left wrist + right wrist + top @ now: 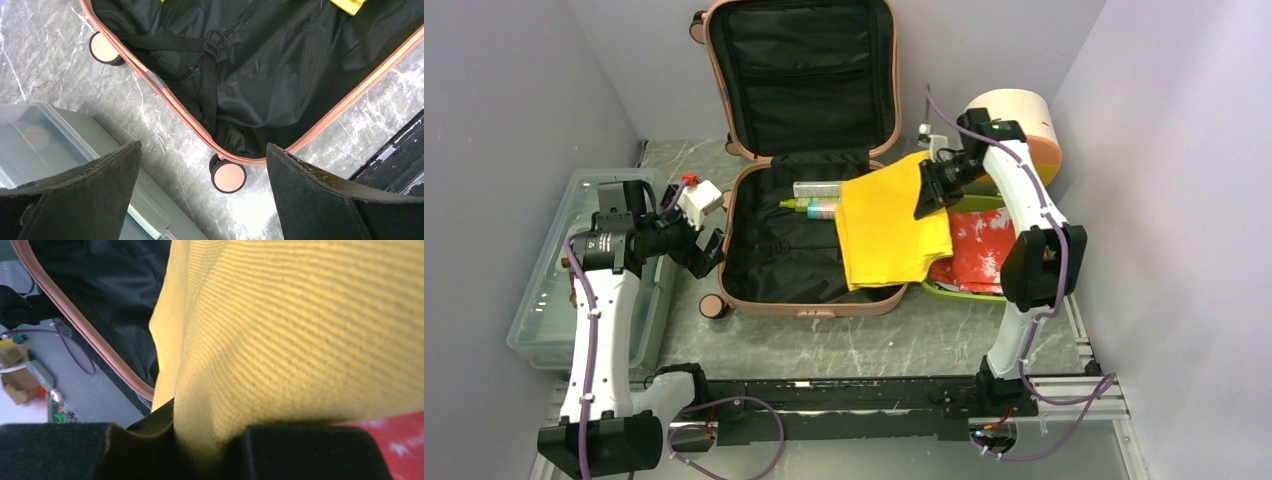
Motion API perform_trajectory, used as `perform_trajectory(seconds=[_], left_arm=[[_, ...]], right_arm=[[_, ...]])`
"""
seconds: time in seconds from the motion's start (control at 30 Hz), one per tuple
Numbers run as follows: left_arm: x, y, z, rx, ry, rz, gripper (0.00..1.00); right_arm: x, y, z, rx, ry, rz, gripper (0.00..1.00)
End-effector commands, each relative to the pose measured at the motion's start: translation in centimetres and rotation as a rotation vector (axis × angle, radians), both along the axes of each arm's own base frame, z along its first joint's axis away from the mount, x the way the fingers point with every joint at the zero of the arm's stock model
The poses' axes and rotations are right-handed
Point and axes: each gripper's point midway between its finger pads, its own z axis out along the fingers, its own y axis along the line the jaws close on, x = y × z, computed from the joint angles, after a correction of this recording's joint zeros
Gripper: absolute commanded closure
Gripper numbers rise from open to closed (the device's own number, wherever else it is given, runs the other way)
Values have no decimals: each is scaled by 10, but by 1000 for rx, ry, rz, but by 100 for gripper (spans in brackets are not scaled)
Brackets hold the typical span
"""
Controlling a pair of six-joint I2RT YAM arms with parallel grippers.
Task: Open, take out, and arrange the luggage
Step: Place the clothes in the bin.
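At the right rim of the suitcase (pixel 774 255), right gripper (pixel 931 192) pinches the yellow cloth (pixel 886 228); left gripper (pixel 707 248) gapes empty. Cloth may slip out or drag tubes (pixel 817 201) along.

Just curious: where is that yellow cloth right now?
In the overhead view, the yellow cloth drapes over the right edge of the open luggage, pinched by the right gripper.
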Motion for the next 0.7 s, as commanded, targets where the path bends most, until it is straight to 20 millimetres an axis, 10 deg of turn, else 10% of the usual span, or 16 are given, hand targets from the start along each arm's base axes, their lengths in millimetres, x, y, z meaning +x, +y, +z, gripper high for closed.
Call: perform_trajectory(seconds=[0.0, 0.67], left_arm=[[-3, -7, 9, -42, -13, -21, 1], [-1, -7, 5, -80, 5, -27, 1]], right_arm=[[-12, -53, 30, -103, -108, -5, 100], [-4, -225, -2, -324, -126, -78, 100]])
